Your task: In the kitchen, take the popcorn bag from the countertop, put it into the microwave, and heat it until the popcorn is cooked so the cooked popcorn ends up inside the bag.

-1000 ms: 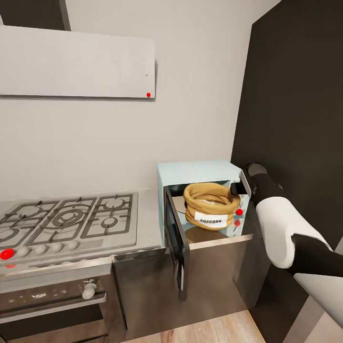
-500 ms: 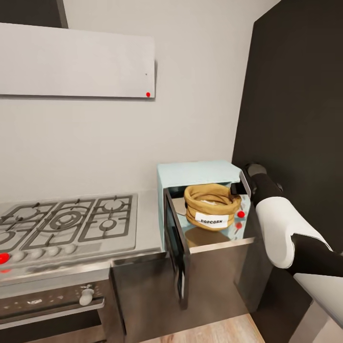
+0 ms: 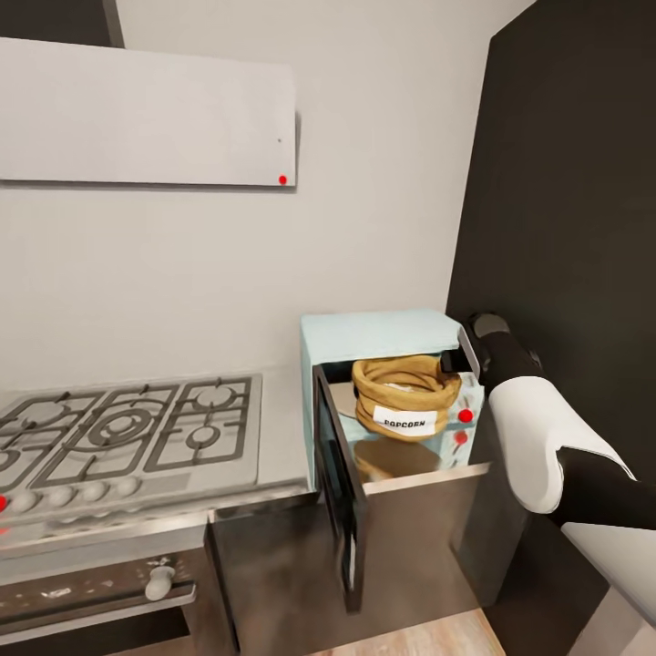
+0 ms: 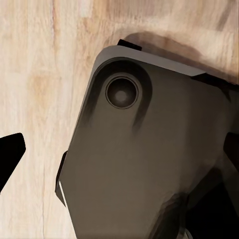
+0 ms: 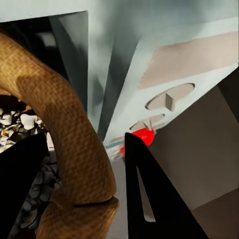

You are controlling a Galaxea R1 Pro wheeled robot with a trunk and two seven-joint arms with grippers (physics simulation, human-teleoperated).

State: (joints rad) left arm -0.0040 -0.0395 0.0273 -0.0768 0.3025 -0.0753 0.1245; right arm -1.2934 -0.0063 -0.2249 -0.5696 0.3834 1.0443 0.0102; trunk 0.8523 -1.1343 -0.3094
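Head view puts the popcorn bag (image 3: 405,399) in the mouth of the microwave (image 3: 387,392), its door (image 3: 339,497) swung wide toward me, and my right gripper (image 3: 453,362) at the bag's rolled rim. On the right wrist view the rim (image 5: 59,124) runs between my two dark fingers (image 5: 149,199), so I judge the jaws closed on the bag, with pale kernels visible inside it. My left gripper (image 4: 7,159) hangs over the wooden floor (image 4: 40,74) beside the robot's base (image 4: 149,164); a fingertip shows at each side edge of the frame, so those jaws stand wide open.

The step in hand, as I read it, is seating the bag fully inside the cavity. I want to push it deeper and set it flat before I let go, so it stays upright and clear of the door's swing. The control panel with its red light (image 5: 142,135) sits just beside my finger, so I should back out straight and not scrape the knobs (image 5: 169,97).

Compared with a second ago, the whole picture has shifted: the gas hob (image 3: 128,433) and worktop (image 3: 282,428) sit a little lower and leftward, which is camera motion. The bag and my right arm have moved a little further in relative to the microwave.
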